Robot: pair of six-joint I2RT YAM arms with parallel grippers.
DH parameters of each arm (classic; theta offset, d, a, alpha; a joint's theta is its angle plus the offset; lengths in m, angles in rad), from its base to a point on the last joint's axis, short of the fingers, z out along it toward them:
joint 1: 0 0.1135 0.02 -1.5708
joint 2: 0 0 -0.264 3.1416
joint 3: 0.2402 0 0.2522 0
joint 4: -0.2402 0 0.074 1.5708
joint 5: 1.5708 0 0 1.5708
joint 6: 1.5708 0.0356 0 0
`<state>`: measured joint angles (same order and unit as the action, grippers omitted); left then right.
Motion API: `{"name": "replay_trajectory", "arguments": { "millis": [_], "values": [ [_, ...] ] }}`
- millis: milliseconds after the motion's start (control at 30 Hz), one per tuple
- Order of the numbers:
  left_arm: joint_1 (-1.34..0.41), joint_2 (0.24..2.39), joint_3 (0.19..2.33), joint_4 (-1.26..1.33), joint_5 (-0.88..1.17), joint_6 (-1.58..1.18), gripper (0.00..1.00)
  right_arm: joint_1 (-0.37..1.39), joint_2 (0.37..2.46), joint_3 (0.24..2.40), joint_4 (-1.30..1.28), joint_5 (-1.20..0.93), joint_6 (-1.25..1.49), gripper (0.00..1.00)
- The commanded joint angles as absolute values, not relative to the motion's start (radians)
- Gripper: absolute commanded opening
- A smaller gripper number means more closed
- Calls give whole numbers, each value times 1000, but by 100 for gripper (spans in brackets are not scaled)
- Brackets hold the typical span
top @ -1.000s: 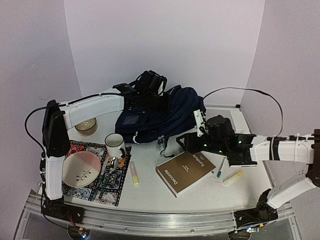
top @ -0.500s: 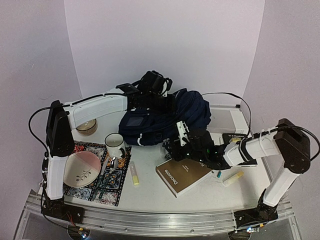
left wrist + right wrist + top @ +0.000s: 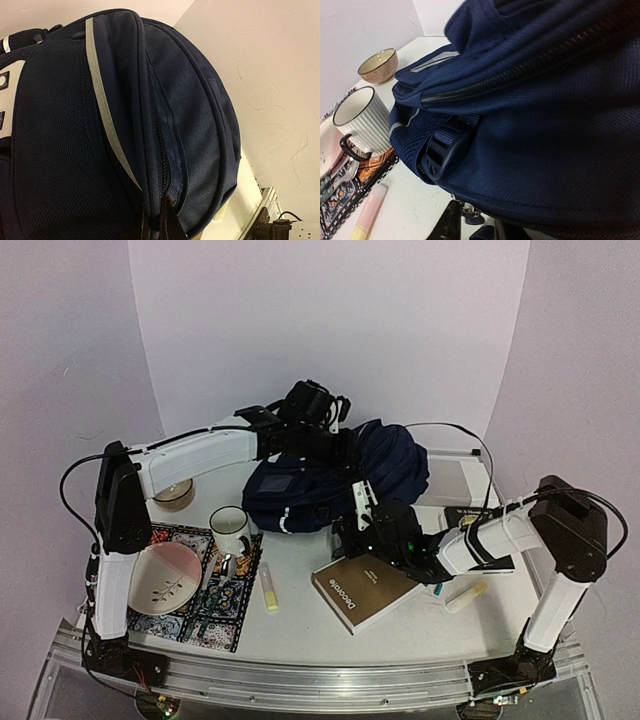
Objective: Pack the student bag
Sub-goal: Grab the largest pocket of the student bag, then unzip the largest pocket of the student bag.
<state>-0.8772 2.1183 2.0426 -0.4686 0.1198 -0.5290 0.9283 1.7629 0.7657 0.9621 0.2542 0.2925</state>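
Student bag (image 3: pixel 385 465) lies at the back middle of the worktop (image 3: pixel 295 562). Long axis left-right, panel up. Visible zipper shut, contents hidden. Left hand (image 3: pixel 159 226) clenched on its seam. Right hand (image 3: pixel 350 527) at the bag's near edge; cannot tell its grip.

Student bag (image 3: pixel 545 125) is showing matt navy woven cloth with mesh panels; mug (image 3: pixel 362 122) is looking glossy, ribbed; desk (image 3: pixel 415 200) smooth.
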Motion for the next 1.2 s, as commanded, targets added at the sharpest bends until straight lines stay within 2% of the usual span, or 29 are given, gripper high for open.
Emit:
{"name": "replay_trajectory", "arguments": {
  "millis": [0,67,167,533,667,733,967,1167],
  "values": [
    [-887,2101,2146,-303,159,-513,0,936,1767,799,1019,285,276,13],
    [-887,2102,2146,-303,150,-484,0,937,1751,778,1019,285,280,4],
    [-887,2102,2135,-304,111,-425,0,937,1711,739,1015,283,294,1],
    [-885,2153,2153,-298,44,-195,0,938,1550,642,875,278,350,0],
    [-885,2169,2158,-292,37,-95,0,938,1511,673,705,342,407,0],
    [-885,2174,2157,-289,49,-58,0,938,1503,686,625,362,429,0],
    [-885,2152,2124,-282,150,-46,0,937,1479,677,580,411,455,0],
    [-885,2115,2043,-277,165,89,0,936,1352,680,402,517,452,0]
  ]
}}
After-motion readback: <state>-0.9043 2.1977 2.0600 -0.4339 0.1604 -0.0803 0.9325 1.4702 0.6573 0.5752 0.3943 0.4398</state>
